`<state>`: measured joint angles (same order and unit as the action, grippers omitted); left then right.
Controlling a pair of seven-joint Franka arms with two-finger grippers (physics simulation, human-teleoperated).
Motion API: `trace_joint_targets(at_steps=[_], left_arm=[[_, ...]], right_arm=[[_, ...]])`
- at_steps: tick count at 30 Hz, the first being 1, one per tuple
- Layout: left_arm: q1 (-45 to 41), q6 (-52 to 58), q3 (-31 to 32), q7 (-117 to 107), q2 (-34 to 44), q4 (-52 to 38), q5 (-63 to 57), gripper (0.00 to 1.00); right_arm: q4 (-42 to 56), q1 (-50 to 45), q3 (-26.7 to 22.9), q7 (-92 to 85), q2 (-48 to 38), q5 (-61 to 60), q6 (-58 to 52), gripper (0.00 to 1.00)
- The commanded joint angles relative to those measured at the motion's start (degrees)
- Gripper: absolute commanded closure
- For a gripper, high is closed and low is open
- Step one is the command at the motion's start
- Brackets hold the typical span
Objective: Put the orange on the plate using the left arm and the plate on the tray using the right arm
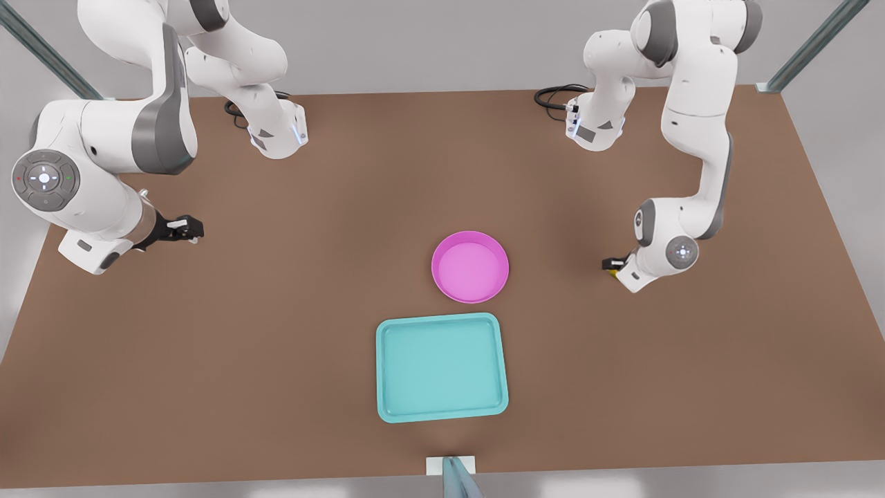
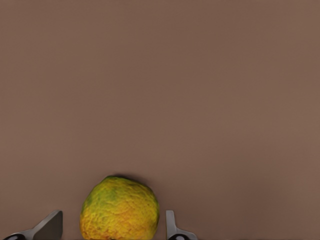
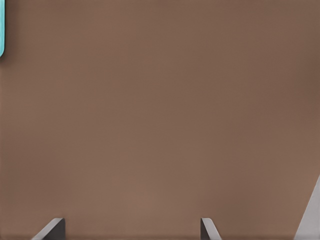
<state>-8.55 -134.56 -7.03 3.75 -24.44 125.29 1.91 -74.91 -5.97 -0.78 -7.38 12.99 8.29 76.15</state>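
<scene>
Pink plate [image 1: 470, 268] resting flat on the brown table [image 1: 276, 346], with nothing in it. Just in front of the plate, toward the camera and not touching it, the teal tray [image 1: 442, 317], likewise bare. Well off to the front view's right of the plate, the left pincer [image 1: 610, 264], lowered close to the table at the end of a sharply bent white arm. Between its fingers, the orange [image 2: 120, 210], sitting on the table and seen in the front view as a mere sliver of yellow under the black fingertips. In the left wrist view, one finger [image 2: 50, 226] on each side of the bumpy, green-tinged fruit, a strip of table visible between each fingertip and the skin: spread apart and straddling, not clamped. Orange therefore well apart from the plate, on the same side as the left pincer. Far to the front view's left of the plate, much farther from it than the left pincer, the right pincer [image 1: 188, 227], pointing roughly toward the plate and hanging above bare table. In the right wrist view, its fingers parted with nothing between them, and a corner of the tray at the frame's edge.
</scene>
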Motion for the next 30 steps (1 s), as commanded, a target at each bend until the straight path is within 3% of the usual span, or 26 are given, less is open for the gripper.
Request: trace_joint_targets(at_steps=[1, 7, 9, 12, 14, 16, 18, 20, 23, 26, 30], left_arm=[[0.0, -1.8, 0.0, 2.3, -0.5, 0.0, -0.1, 0.0], [0.0, -1.6, 0.0, 2.3, -2.4, 0.0, -0.2, 0.0], [0.0, -1.1, -0.1, 2.3, -2.2, 0.0, -0.2, 0.34], [0.0, -1.0, -0.1, 2.3, -1.7, -0.2, -0.1, 0.36], [0.0, -0.5, -0.1, 2.0, -1.2, -0.3, -0.1, 0.45], [0.0, -0.1, -0.1, 2.0, -0.8, -0.4, -0.1, 0.45], [-2.1, 7.6, 1.3, -5.1, 2.1, -2.7, -0.1, 0.44], [-12.4, 13.4, 1.5, -17.9, 1.2, -8.0, 0.0, 0.43], [-26.7, 19.4, 1.8, -32.4, -5.6, -20.8, 7.8, 0.43], [-33.8, 23.8, 2.2, -44.4, -12.8, -34.3, 11.0, 0.43], [-33.8, 22.9, 3.7, -45.9, -15.3, -36.5, 11.0, 0.41]], right_arm=[[0.0, 0.1, 0.0, -0.4, -0.1, 0.0, -0.1, 0.0], [0.0, 0.0, 0.0, -0.4, 0.3, 0.0, 0.0, 0.0], [0.0, 0.0, 0.0, -0.4, 0.3, 0.0, 0.0, 0.0], [0.0, 0.1, 0.0, -0.4, 0.3, -0.1, 0.0, 0.0], [0.1, 0.1, 0.0, -0.4, 0.3, -0.1, -0.1, 0.0], [0.1, 0.5, 0.0, -0.4, 0.3, -0.1, -0.1, 0.0], [0.1, 0.5, 0.0, -0.5, 0.3, -0.1, -0.1, 0.0], [0.1, 0.5, 0.0, -0.5, 0.3, -0.1, -0.1, 0.0], [0.0, 0.5, 0.0, -0.5, 0.4, -0.1, 0.0, 0.0], [0.0, 0.5, 0.0, -0.4, 0.5, -0.1, 0.0, 0.0], [0.0, 0.5, 0.0, -0.5, 0.5, -0.1, 0.0, 0.0]])
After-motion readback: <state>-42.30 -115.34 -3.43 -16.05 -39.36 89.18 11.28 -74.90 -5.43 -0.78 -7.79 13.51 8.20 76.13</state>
